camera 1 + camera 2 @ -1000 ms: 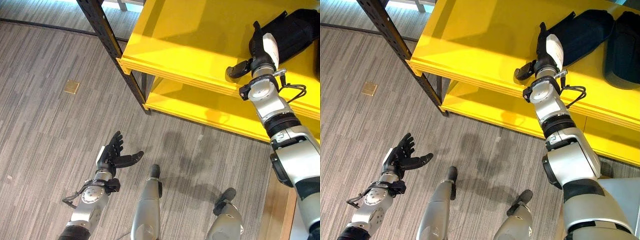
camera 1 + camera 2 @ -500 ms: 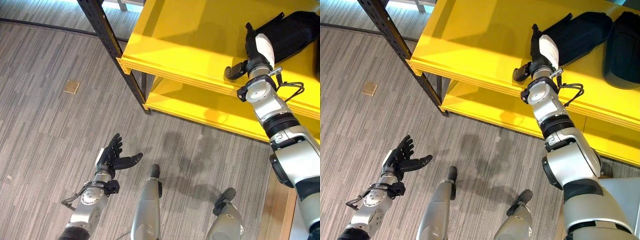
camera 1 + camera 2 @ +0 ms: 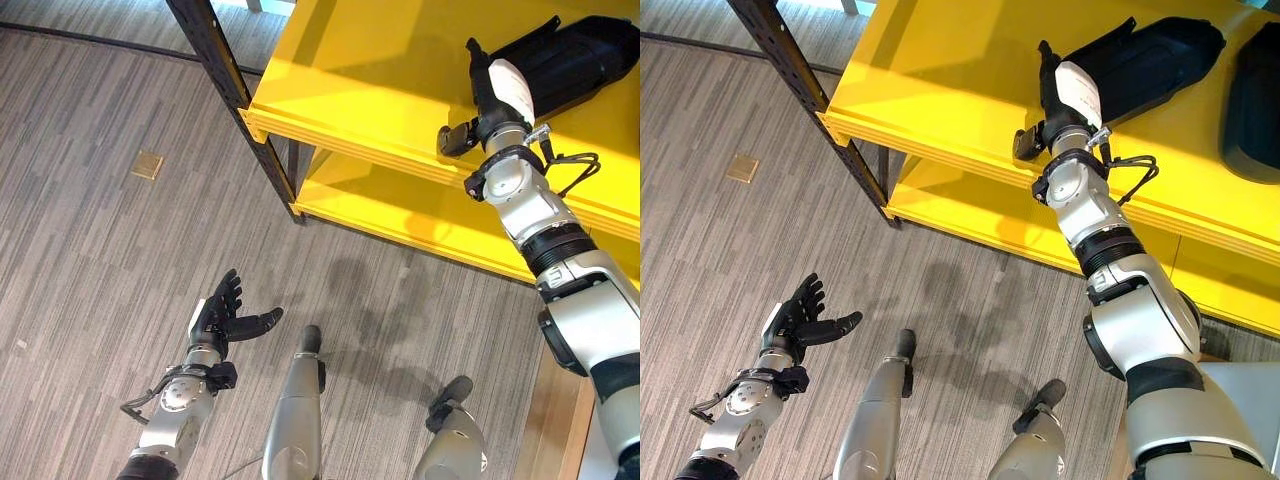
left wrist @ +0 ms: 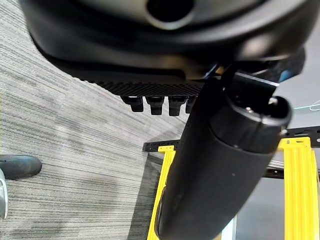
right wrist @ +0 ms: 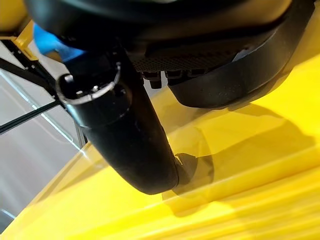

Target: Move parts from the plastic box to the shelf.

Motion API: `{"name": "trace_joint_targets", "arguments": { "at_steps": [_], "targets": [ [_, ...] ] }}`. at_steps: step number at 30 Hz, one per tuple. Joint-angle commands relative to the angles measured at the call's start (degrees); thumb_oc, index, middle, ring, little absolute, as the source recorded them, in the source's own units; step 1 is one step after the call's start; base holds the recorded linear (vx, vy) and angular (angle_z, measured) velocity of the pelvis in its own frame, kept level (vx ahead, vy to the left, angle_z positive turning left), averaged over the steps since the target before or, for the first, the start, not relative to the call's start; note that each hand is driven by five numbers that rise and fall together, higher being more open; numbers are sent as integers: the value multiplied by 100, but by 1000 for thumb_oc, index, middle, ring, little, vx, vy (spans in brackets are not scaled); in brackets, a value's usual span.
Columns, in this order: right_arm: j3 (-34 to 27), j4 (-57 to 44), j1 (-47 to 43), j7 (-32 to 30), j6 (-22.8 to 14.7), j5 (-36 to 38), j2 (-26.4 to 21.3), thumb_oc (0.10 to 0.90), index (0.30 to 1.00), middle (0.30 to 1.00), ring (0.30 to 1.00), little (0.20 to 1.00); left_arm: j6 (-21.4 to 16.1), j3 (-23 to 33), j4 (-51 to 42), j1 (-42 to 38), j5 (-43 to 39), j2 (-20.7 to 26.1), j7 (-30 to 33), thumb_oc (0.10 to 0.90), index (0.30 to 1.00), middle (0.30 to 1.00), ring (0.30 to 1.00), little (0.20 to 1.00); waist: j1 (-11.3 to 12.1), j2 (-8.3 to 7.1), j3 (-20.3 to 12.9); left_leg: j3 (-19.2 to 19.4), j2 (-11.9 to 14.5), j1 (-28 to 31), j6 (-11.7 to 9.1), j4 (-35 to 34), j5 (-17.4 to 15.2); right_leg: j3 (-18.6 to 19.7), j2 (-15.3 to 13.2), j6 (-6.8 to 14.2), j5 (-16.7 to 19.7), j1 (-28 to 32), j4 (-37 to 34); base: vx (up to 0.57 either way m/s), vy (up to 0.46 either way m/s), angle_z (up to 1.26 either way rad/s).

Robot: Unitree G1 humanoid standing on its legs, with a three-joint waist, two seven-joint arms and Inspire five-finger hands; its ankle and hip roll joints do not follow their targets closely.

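Observation:
A long black part (image 3: 570,52) lies on the top board of the yellow shelf (image 3: 370,80). A second black part (image 3: 1255,90) lies to its right. My right hand (image 3: 497,88) rests at the near left end of the long part, open, fingers straight along it and thumb (image 5: 120,130) stretched out sideways to the shelf board (image 5: 240,170). The part's dark edge (image 5: 225,75) shows just past the fingers. My left hand (image 3: 225,315) hangs low over the floor, open, with nothing in it, thumb (image 4: 220,160) apart from the fingers.
The shelf has a lower yellow board (image 3: 400,215) near the floor and a black perforated upright (image 3: 225,75) at its left corner. A small brass plate (image 3: 147,165) is set in the grey striped floor to the left.
My right hand has slid a little to the left along the shelf's top board, by the end of the long black part. The head views shifted slightly. The left hand stays put.

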Motion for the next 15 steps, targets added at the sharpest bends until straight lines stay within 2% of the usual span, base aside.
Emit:
{"name": "trace_joint_targets", "arguments": {
  "at_steps": [1, 15],
  "targets": [
    [143, -448, -390, 84, -228, -93, 10, 900, 1000, 1000, 1000, 1000, -585, 429, -456, -11, -48, 188, 114, 900, 1000, 1000, 1000, 1000, 321, -55, 25, 456, -56, 834, 249, -617, -349, 467, 129, 332, 297, -86, 1166, 0, 0, 0],
    [205, -428, -455, 103, -221, -143, 141, 900, 1000, 1000, 1000, 1000, -593, 451, -453, -34, -66, 207, 117, 900, 1000, 1000, 1000, 1000, 287, -69, 27, 456, -44, 844, 246, -657, -331, 503, 142, 324, 290, -126, 1170, 0, 0, 0]
  ]
}}
